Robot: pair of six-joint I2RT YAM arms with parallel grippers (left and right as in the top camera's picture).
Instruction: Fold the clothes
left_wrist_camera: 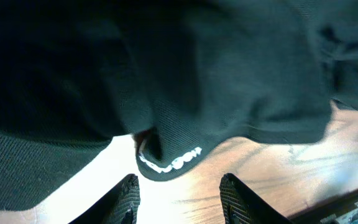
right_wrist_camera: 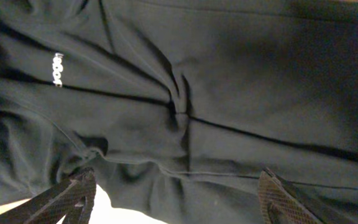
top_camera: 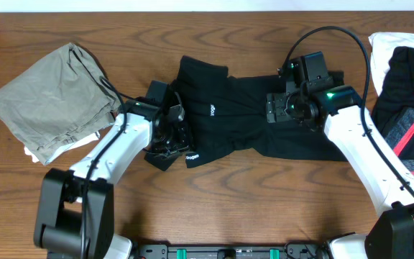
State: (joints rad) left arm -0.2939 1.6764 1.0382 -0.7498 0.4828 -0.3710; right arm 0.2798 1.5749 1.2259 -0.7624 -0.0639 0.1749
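Note:
The black garment point(top_camera: 243, 119) of the clothes lies spread across the table's middle, with small white logo marks. My left gripper point(top_camera: 169, 140) is at its lower left corner. In the left wrist view it point(left_wrist_camera: 179, 202) stands open over bare wood, and the logo-marked hem corner point(left_wrist_camera: 169, 163) lies just ahead of the fingertips, not between them. My right gripper point(top_camera: 277, 108) hovers over the garment's right half. In the right wrist view it point(right_wrist_camera: 176, 202) is wide open above creased black fabric point(right_wrist_camera: 185, 118) and holds nothing.
An olive-grey garment point(top_camera: 52, 101) lies crumpled at the far left over something white. At the right edge a white garment point(top_camera: 383, 47) carries a black one with a pink-red band point(top_camera: 412, 129). Bare wood point(top_camera: 264, 208) runs along the front.

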